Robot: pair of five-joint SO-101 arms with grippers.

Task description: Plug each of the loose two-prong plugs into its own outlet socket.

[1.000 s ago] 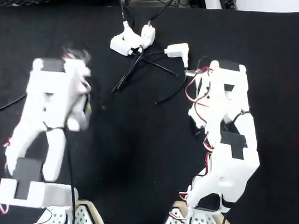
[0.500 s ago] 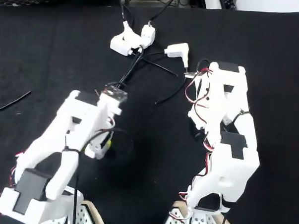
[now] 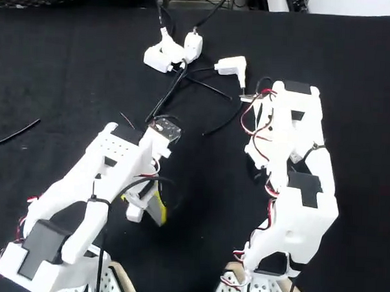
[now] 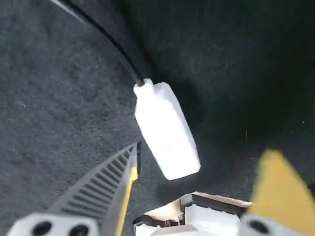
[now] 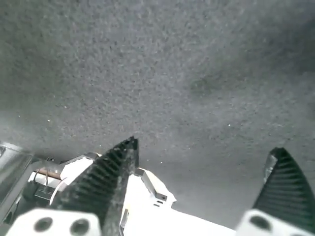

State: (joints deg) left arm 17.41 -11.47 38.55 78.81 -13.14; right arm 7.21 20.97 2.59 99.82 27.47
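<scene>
Left gripper hangs open, its jaws either side of a white plug on the black table; right gripper, also open, faces the table.

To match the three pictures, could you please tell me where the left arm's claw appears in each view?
High view: left claw, low and left of centre, tucked under its own arm.
Left wrist view: its ribbed finger and yellow finger flank a white plug.
Right wrist view: here stands the right claw, open over the black cloth.
Shared landmark: the black cloth; the yellow finger also shows in the high view.
</scene>
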